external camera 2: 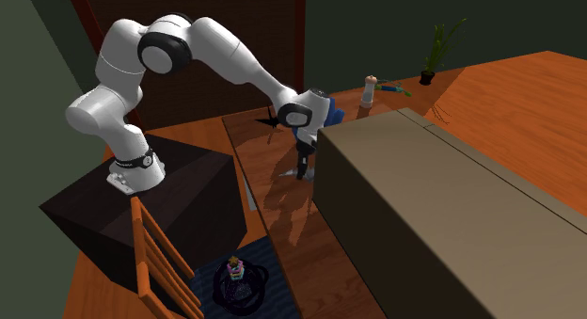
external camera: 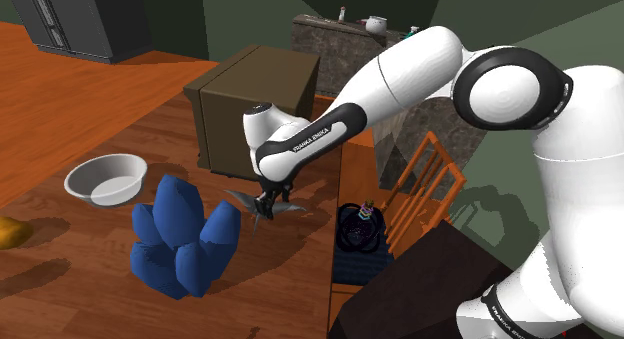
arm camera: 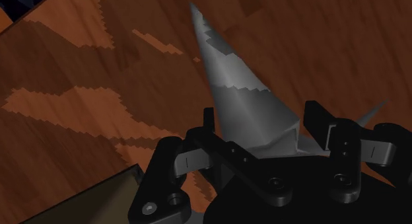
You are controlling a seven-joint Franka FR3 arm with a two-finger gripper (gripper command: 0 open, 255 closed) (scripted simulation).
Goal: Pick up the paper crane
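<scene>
1. One grey paper crane (external camera: 262, 201) is in the fingers (arm camera: 317, 121), low down by the table (external camera: 80, 257), at three o'clock of the blue cushion (external camera: 182, 237) in the shoulder view.
2. To lift well, I'd rise straight toward twelve o'clock, slowly, squeezing no harder; folded paper crumples.
3. The fingers stand narrowly apart, clenched on the crane's body, its pointed wing jutting beyond them.

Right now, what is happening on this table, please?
The claw of the white arm is shut on a grey paper crane, low over the wooden table. A blue lumpy object and a white bowl sit nearby. Whether the crane is lifted yet, I cannot tell.
</scene>
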